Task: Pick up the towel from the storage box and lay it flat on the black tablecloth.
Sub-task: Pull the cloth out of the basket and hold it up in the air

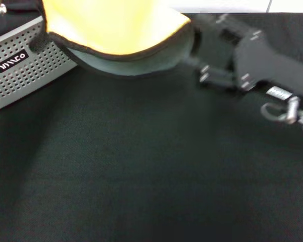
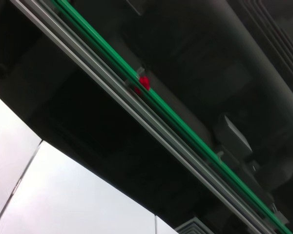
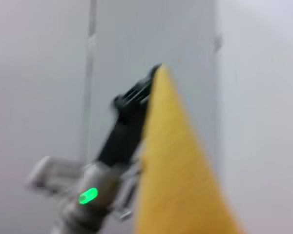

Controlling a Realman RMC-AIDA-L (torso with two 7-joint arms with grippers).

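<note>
The towel (image 1: pixel 116 25) hangs in the air at the back of the head view, yellow face towards me, grey-green face showing below its black hem. It hangs over the right end of the storage box (image 1: pixel 20 75) and the black tablecloth (image 1: pixel 151 166). My right gripper (image 1: pixel 193 40) reaches in from the right and is open at the towel's right edge. The right wrist view shows the yellow towel (image 3: pixel 176 161) stretching away to my left gripper (image 3: pixel 149 80), which is shut on its far corner. The left wrist view shows none of the task's things.
The light-grey perforated box with its black label (image 1: pixel 12 61) stands at the back left. The tablecloth covers the whole table in front of it. The left wrist view shows a green strip (image 2: pixel 176 117) on metal rails.
</note>
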